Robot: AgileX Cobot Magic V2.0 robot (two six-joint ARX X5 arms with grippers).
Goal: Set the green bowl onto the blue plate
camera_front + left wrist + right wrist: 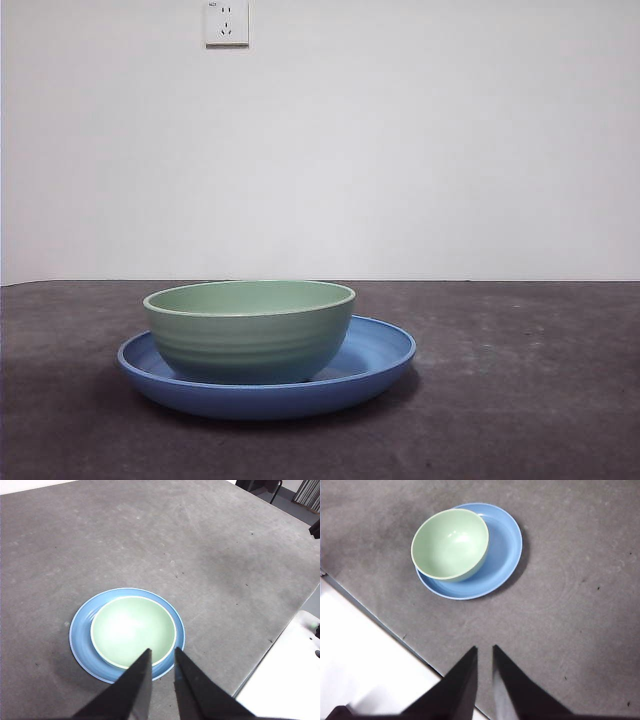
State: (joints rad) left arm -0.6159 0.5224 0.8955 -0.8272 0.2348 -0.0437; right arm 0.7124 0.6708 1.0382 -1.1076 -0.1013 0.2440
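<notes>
The green bowl [250,335] stands upright inside the blue plate [385,350], a little off the plate's centre, on the dark grey table. No gripper shows in the front view. My left gripper [162,651] hangs high above the table, looking down on the bowl [132,630] and the plate [80,630], its jaws shut with nothing between them. My right gripper [485,648] is also raised and well clear of the bowl [450,542] and plate [505,545], shut and holding nothing.
A white wall with a socket [226,22] stands behind the table. The table's edge [270,647] runs close to the plate, with a white surface [360,655] beyond it. Bare grey tabletop surrounds the plate.
</notes>
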